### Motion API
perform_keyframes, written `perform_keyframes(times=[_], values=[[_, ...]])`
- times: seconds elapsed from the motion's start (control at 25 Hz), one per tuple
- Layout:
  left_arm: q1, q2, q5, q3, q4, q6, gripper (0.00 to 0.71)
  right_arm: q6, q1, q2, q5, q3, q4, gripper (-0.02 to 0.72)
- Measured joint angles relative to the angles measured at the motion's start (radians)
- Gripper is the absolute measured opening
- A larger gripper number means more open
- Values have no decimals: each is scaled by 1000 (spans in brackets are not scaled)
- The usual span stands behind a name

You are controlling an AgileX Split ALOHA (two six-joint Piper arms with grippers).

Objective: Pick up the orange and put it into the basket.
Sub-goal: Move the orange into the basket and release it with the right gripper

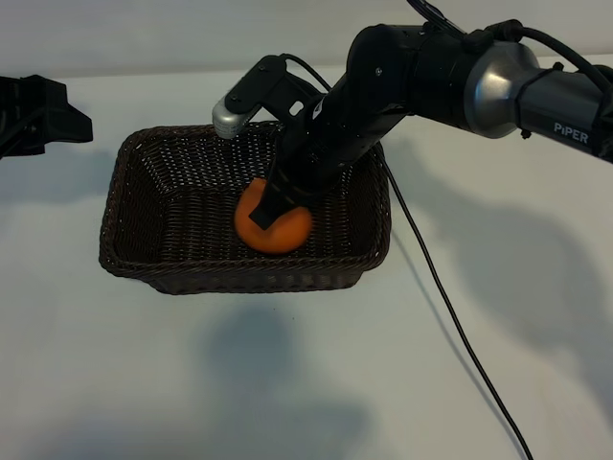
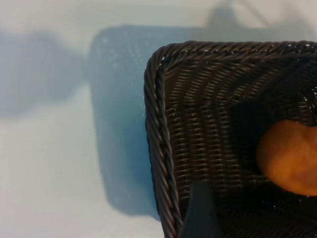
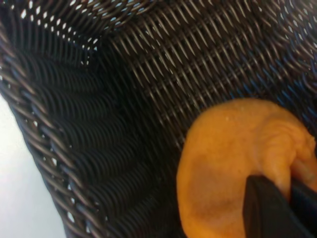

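One risk we see: the right gripper (image 1: 275,213) has its jaws pinched on the orange's (image 1: 275,225) knobby stem bump, low inside the basket (image 1: 144,251); if they snag on release, lifting could drag the fruit out. Left gripper (image 1: 38,113) idles wide at the worktop's left edge.

The right arm (image 1: 383,86) blocks the basket (image 1: 134,240) from above; its left half lies open.

Orange (image 2: 290,157) inside dark wicker basket (image 2: 157,148) on pale table (image 2: 54,168).
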Motion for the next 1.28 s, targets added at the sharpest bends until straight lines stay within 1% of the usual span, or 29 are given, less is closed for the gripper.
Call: perform_keyframes(times=[0.92, 1.04, 1.12, 1.16, 1.2, 1.28], values=[[0, 0, 3, 0, 0, -3, 590, 0, 0, 42, -17, 0, 1, 44], [0, 0, 5, 0, 0, -3, 590, 0, 0, 42, -17, 0, 1, 53], [0, 0, 8, 0, 0, -3, 590, 4, 0, 42, -16, 0, 1, 91], [0, 0, 8, 0, 0, -3, 590, 11, 0, 42, -14, 0, 1, 133], [0, 0, 8, 0, 0, -3, 590, 15, 0, 42, -11, 0, 1, 181], [0, 0, 8, 0, 0, -3, 590, 21, 0, 42, -2, 0, 3, 335]])
